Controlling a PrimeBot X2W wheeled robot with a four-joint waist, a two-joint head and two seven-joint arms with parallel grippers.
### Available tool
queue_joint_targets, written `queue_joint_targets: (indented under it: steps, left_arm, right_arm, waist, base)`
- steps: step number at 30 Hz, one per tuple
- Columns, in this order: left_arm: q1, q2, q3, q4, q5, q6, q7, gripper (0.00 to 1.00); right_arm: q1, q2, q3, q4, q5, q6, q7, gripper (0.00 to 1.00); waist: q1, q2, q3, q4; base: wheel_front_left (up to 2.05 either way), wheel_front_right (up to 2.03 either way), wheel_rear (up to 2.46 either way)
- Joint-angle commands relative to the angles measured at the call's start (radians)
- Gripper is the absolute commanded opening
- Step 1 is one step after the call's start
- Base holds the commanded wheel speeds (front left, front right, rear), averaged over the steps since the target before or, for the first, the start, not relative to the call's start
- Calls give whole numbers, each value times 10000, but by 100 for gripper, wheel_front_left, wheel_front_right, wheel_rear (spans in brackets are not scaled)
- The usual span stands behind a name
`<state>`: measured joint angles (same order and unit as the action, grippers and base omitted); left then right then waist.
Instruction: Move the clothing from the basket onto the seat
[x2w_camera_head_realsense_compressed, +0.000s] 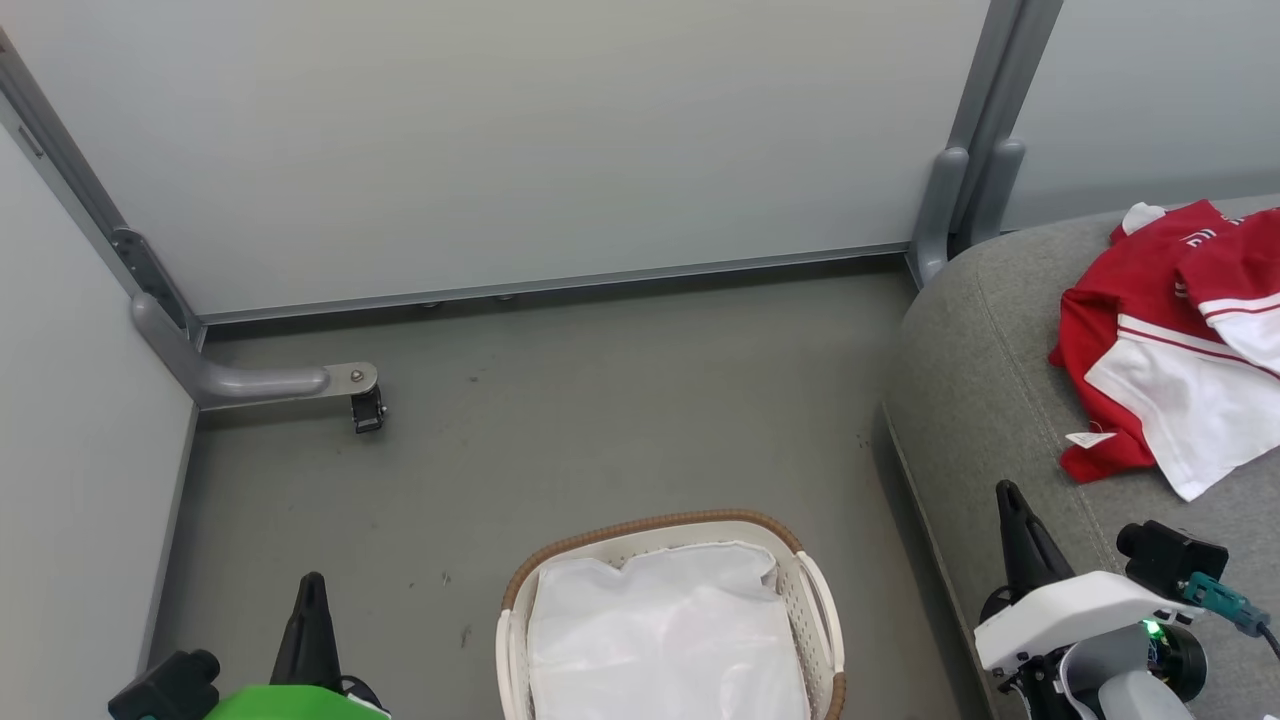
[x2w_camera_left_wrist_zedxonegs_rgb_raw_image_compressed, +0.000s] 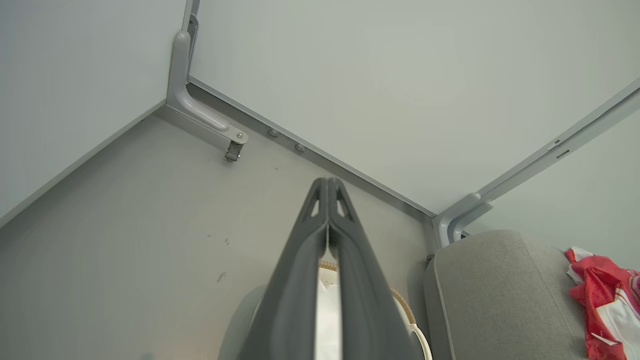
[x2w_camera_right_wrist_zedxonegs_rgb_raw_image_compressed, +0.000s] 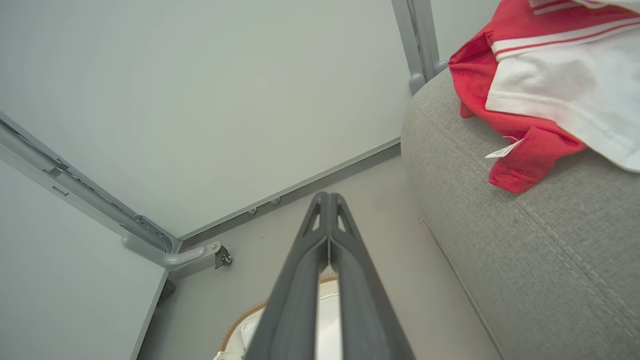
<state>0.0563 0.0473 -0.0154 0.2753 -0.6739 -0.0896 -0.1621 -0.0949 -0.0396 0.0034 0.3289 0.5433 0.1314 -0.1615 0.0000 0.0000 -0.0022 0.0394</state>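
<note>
grey floor (x2w_camera_head_realsense_compressed: 600, 420), pale wall panels. clothing (x2w_camera_head_realsense_compressed: 1150, 340) lies on the seat (x2w_camera_head_realsense_compressed: 980, 400), ahead-right of right fingers (x2w_camera_right_wrist_zedxonegs_rgb_raw_image_compressed: 300, 270). basket (x2w_camera_head_realsense_compressed: 650, 530) sits between both finger pairs, w/ white liner (x2w_camera_head_realsense_compressed: 660, 640) inside. left fingers (x2w_camera_left_wrist_zedxonegs_rgb_raw_image_compressed: 300, 260) + right pressed together, holding nothing. fabric looks light, floppy; pinch a bunched fold.

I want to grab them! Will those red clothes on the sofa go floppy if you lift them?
Probably floppy: the clothes lie crumpled in folds on the sofa. Likely light, as they look thin. Pushed, they may bunch up on that coarse fabric.
</note>
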Motion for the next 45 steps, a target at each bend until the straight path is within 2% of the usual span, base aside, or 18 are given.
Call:
queue_joint_targets:
  steps: [1, 20, 45]
  left_arm:
    - [-345, 25, 81, -161, -308, -76, 65, 0]
    - [-725, 31, 411, -211, -2725, -169, 790, 0]
    - [-1108, 38, 753, -259, -5238, -270, 1537, 0]
  right_arm:
    - [-150, -50, -70, -196, 377, -1, 69, 0]
    - [-164, -73, -369, -388, 3128, -3, 786, 0]
    - [-180, -95, -681, -580, 5981, -6, 1542, 0]
  waist:
    - [0, 0, 0, -4]
    - [0, 0, 10, -76]
    - [0, 0, 23, -170]
  base:
    - [0, 0, 0]
    - [0, 0, 0]
    - [0, 0, 0]
